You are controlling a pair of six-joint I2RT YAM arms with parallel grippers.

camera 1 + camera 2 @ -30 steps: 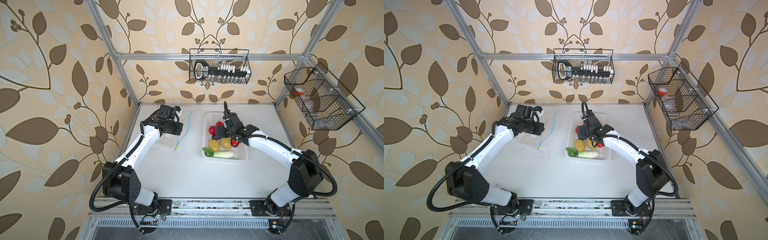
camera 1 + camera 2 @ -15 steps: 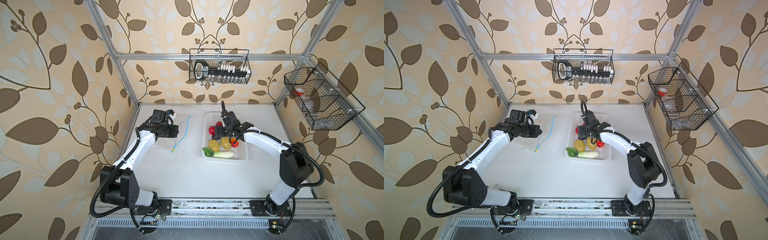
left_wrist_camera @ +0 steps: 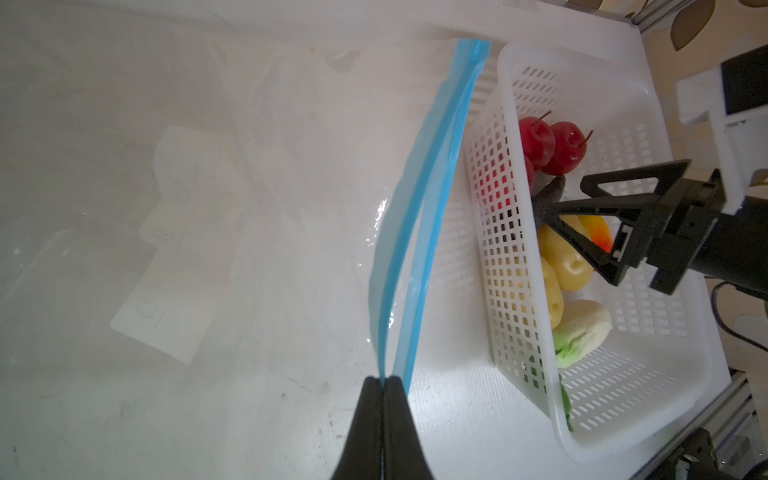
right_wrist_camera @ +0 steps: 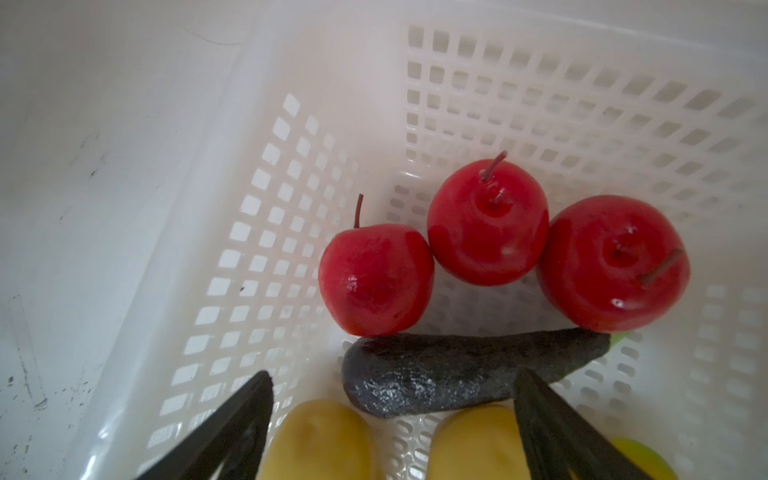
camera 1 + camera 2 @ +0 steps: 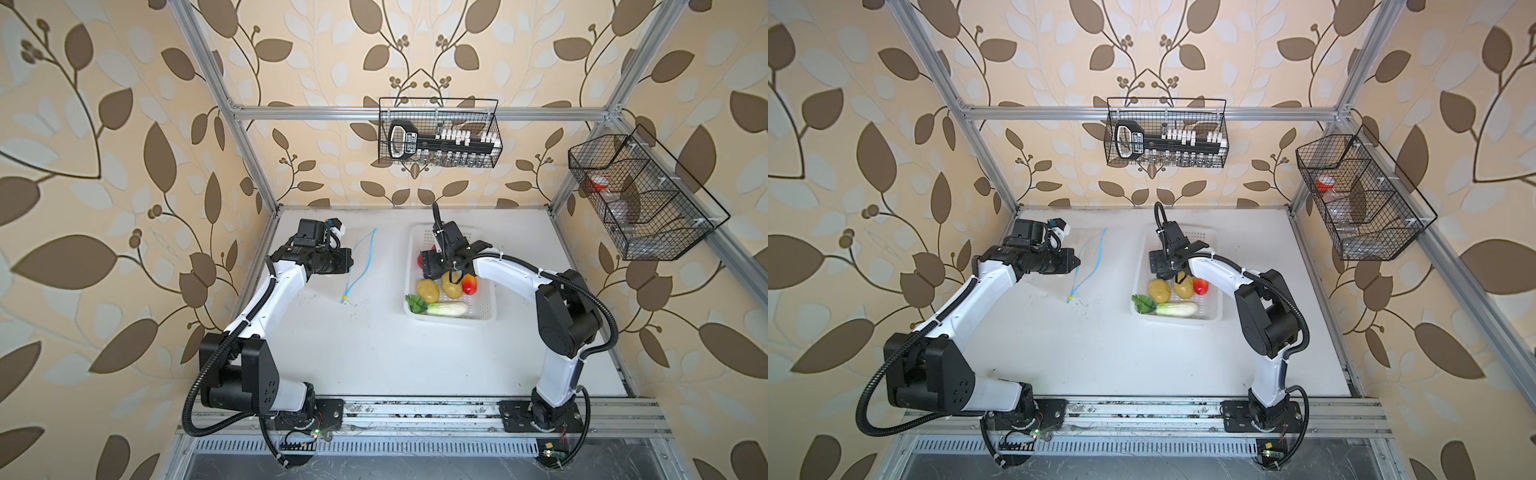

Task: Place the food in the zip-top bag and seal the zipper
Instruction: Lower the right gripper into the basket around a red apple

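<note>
Left gripper (image 3: 382,384), jaws closed, pinches the light-blue zipper strip (image 3: 415,199) of the clear crinkly zip-top bag (image 3: 249,187), a limp film lying beside the white perforated plastic basket (image 3: 498,291). Right gripper (image 4: 395,376), spread wide and empty, hovers over the dark purple eggplant (image 4: 457,365) there: probably light, rigid, best gripped mid-body.

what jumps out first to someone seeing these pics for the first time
The bright toy food in the white basket on the right of the table catches the eye first, above all the three red apples side by side. The right pincer hangs open over the dark eggplant. The left pincer is shut on the blue strip of the clear bag.
</note>
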